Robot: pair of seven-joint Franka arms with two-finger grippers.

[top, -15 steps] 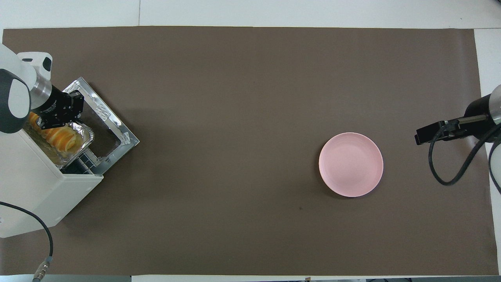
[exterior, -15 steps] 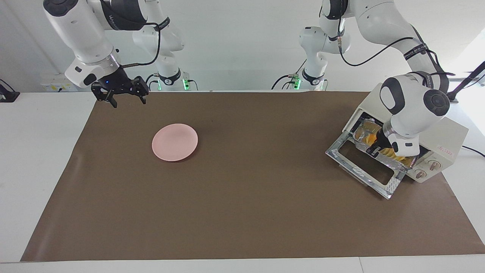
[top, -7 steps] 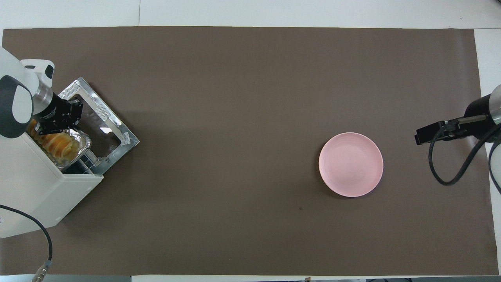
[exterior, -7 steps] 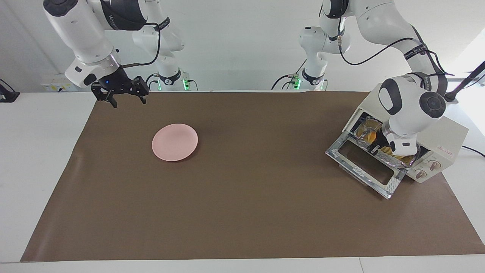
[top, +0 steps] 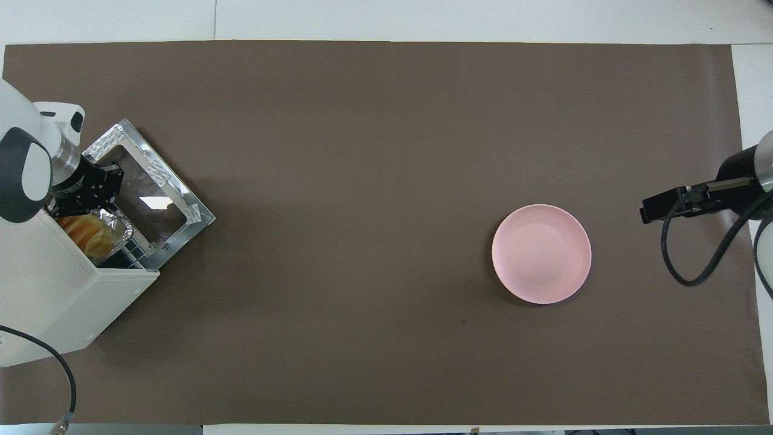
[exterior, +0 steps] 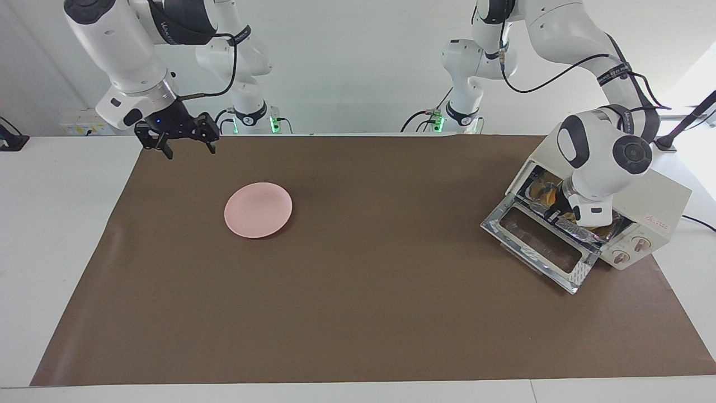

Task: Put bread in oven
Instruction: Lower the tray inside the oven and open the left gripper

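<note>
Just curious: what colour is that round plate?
Pale pink plate, plain; clearest in the overhead view.

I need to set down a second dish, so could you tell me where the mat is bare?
Bare mat runs from the pink plate to the oven, and from the plate to the mat's edge farthest from the robots. It is crowded at the oven's open door, where the left claw sits by the foil tray.
</note>
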